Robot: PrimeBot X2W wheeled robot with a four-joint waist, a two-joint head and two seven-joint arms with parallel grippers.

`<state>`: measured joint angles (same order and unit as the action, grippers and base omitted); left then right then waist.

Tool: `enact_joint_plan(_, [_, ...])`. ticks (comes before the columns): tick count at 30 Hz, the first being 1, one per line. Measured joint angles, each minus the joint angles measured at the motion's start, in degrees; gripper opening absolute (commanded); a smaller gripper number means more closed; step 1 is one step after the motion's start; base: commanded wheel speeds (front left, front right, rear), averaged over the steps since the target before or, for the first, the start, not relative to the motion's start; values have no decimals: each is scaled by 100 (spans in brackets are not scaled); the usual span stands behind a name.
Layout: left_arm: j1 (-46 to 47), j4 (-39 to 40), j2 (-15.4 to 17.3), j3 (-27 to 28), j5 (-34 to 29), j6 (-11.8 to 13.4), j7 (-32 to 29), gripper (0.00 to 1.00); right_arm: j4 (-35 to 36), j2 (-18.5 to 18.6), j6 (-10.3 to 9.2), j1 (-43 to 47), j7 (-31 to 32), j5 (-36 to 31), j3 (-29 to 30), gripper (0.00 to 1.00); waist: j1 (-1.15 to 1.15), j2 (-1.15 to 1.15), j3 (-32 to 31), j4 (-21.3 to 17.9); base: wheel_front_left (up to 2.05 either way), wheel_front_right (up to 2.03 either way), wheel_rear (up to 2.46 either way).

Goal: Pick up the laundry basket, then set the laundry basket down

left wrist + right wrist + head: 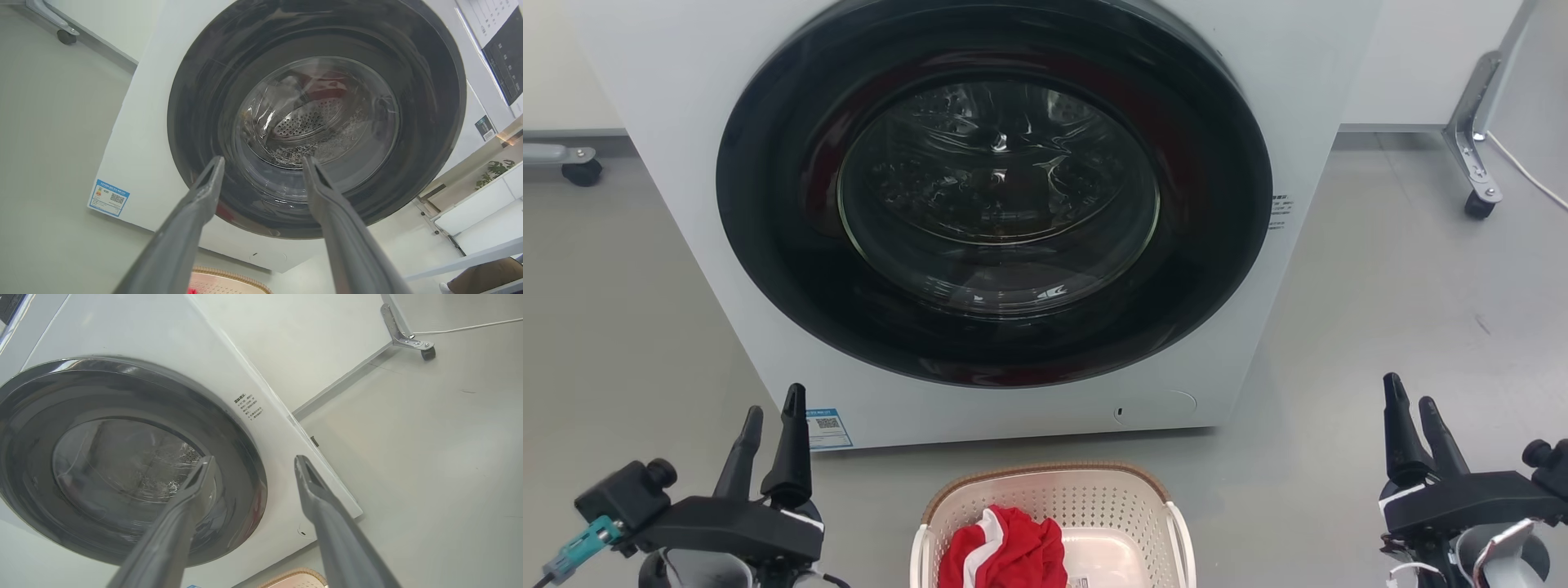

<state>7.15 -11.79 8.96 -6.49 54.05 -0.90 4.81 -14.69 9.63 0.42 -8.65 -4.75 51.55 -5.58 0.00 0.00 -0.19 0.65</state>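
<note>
**Clerk:** Setting?

**Keeper:** Grey floor [1380, 310], with a pale wall behind. Landmark: one white washing machine [1298, 82], its round dark door [996, 188] closed.

**Clerk:** Item one.

**Keeper:** Laundry basket [1094, 498], cream, perforated, brown rim. It stands on the floor just in front of the washing machine, below the middle of the door and clear of the cabinet. Contents: one crumpled red-and-white cloth [1005, 551].

**Clerk:** Grippers?

**Keeper:** Left gripper [774, 402]: before the machine's lower left corner, jaws released, fingers apart, well clear of the basket. Right gripper [1410, 390]: just past the machine's lower right corner, also released, fingers apart.

**Clerk:** Sundries?

**Keeper:** Blue label [829, 427] on the machine's lower left corner. One castor [582, 171] far left of the machine. One metal leg on a castor [1478, 204] far right of it, with a white cable [1527, 171] alongside.
</note>
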Motion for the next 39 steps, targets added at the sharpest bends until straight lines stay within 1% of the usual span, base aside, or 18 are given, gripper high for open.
enact_joint_plan(5, [3,82,62,-143,-493,91,94,100,40,66,-94,-21,-109,-486,-137,100,0,0,4,3,0,0,0])
enact_joint_plan(7, [3,111,78,-188,-633,100,145,100,52,83,-102,-21,-144,-620,-181,100,0,0,7,4,0,0,0])
enact_joint_plan(11, [3,179,146,-309,-1047,197,244,100,99,122,-200,-21,-247,-1058,-304,100,0,0,15,5,0,0,0])
enact_joint_plan(17, [3,259,204,-452,-1558,250,356,100,101,164,-282,-21,-366,-1543,-436,100,0,0,26,5,0,0,0])
enact_joint_plan(22, [3,288,226,-544,-1824,296,446,100,100,172,-311,-20,-449,-1841,-527,100,0,0,32,5,0,0,0])
enact_joint_plan(23, [3,296,230,-561,-1908,303,450,100,100,174,-352,-21,-470,-1920,-548,100,0,0,34,5,0,0,0])
enact_joint_plan(25, [3,303,231,-605,-2013,344,497,100,100,181,-355,-20,-499,-2036,-580,100,0,0,37,6,0,0,0])
enact_joint_plan(32, [3,319,235,-745,-2426,405,650,100,79,213,-453,-20,-653,-2496,-669,100,0,0,47,15,0,0,0])
enact_joint_plan(39, [-3,302,233,-847,-2861,527,793,100,48,225,-538,-20,-797,-2986,-777,100,0,0,58,26,0,0,0])
